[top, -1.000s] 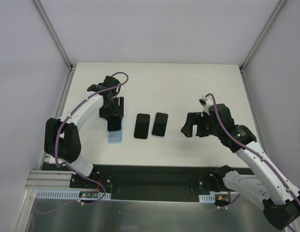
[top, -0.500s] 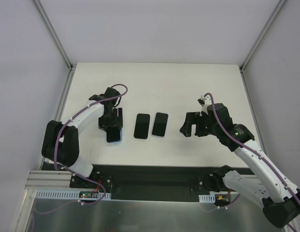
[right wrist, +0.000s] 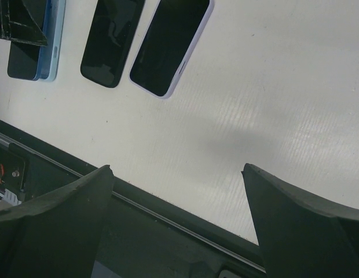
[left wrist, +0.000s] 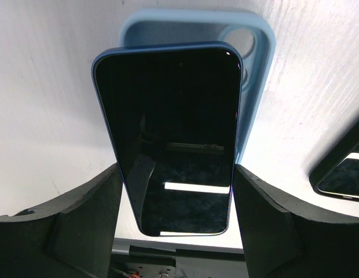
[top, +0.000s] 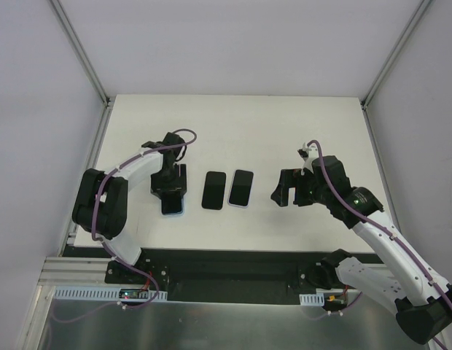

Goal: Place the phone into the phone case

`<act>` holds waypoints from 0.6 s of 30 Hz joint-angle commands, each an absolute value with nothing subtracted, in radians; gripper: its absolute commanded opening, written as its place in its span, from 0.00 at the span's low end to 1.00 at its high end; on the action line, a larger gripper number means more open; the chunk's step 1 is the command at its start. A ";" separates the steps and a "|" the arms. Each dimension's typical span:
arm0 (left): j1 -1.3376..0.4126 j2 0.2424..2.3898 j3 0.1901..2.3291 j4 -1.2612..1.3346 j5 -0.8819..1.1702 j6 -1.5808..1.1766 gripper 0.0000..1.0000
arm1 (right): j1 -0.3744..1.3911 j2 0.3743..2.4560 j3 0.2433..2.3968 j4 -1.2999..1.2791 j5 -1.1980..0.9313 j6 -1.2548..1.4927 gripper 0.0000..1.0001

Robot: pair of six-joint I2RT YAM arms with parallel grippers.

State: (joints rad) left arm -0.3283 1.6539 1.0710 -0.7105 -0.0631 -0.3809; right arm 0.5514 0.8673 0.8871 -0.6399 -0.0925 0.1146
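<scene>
Left wrist view: shows the left tool point(left wrist: 176, 174) clamped on a blue-edged phone point(left wrist: 173, 133), pinching its long edges near the lower end, screen up. Places that phone over a light blue case point(left wrist: 257, 63) on the white worktop point(left wrist: 46, 87), not seated in it (shifted left, with the right wall and camera cut-out of the case bare). Cannot tell whether the two touch. Catches a corner of a black phone point(left wrist: 341, 179) at the right edge.

Right wrist view: finds the right tool point(right wrist: 178, 168) with fingers spread wide and nothing between them, above bare worktop near its front edge. Takes in a phone in a lilac case point(right wrist: 171, 46) and the black phone beside it at the top, both lying flat, plus the light blue case with the blue-edged phone over it in the upper left corner.

Top external view: puts the left tool low over the left part of the worktop, with the light blue case under it. Lines up the black phone and the phone in a lilac case just to its right, side by side. Sets the right tool further right again, apart from both.
</scene>
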 commanded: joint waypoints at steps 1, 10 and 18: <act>-0.341 1.669 1.117 -0.715 -0.092 -0.368 0.08 | 0.551 0.859 0.897 -0.630 -0.081 0.114 0.96; -0.347 1.703 1.123 -0.710 -0.091 -0.353 0.16 | 0.549 0.853 0.896 -0.632 -0.078 0.117 0.96; -0.360 1.683 1.120 -0.713 -0.081 -0.354 0.46 | 0.549 0.850 0.897 -0.637 -0.083 0.117 0.96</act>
State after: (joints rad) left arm -0.3466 1.7042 1.0897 -0.6930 -0.0803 -0.3733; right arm 0.5514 0.8665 0.8875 -0.6403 -0.0902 0.1150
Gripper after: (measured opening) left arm 0.684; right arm 0.961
